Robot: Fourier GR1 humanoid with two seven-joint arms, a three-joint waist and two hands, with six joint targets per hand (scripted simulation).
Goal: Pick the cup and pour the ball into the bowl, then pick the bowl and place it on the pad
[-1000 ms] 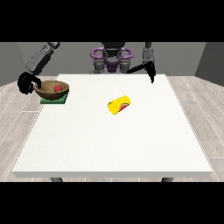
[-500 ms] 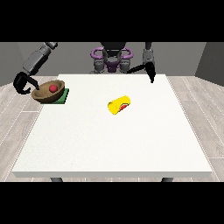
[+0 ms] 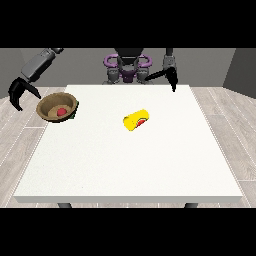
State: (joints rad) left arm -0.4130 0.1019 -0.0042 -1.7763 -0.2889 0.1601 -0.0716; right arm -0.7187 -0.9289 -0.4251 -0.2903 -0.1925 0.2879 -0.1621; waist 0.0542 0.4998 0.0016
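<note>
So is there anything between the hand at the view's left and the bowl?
Nothing visible. The hand at the view's left is open, off the table's edge, and only bare space separates it from the bowl, which holds the red ball.

From my station the table (image 3: 130, 165) reads as a smooth, matt white slab. The bowl (image 3: 58, 106) looks like matt brown wood, the ball (image 3: 61, 111) in it a plain red. The cup (image 3: 136, 120) seems smooth yellow plastic. Both hands (image 3: 18, 93) (image 3: 173, 79) look like matt black plastic.
</note>
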